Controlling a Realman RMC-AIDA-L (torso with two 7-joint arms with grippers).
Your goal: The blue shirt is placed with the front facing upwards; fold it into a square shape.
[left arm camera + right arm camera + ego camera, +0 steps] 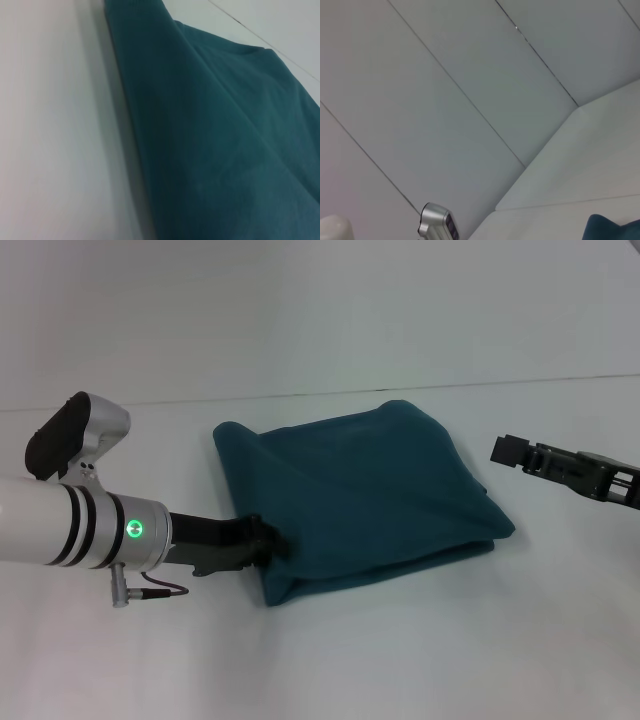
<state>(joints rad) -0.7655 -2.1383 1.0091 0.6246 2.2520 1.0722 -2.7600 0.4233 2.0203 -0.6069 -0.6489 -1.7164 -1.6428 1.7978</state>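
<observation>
Left gripper (262, 538) sits at lower centre-left of the head view, its dark tip pressed against the near left edge of the blue shirt (365, 495); whether it pinches fabric or merely touches it cannot be told from here, the fingertips being lost against the cloth. Behind it runs the left arm (80, 525), white and silver with 1 green lit ring, entering from the left edge. Right gripper (508, 451) hangs at the right of the head view, above the white table (400, 660) and apart from the shirt's right edge; its finger spread cannot be told. 1 shirt only, lying at the centre of the head view, folded into a rough 4-sided bundle with plain teal fabric up, no lettering showing, layered edges visible along the lower right side. Left wrist view: the shirt (225, 130) fills the right half of the frame, its folded edge running diagonally against the table (55, 125). Right wrist view: mostly pale wall panels (470, 100), a small teal corner of the shirt (612, 229) at lower right.
</observation>
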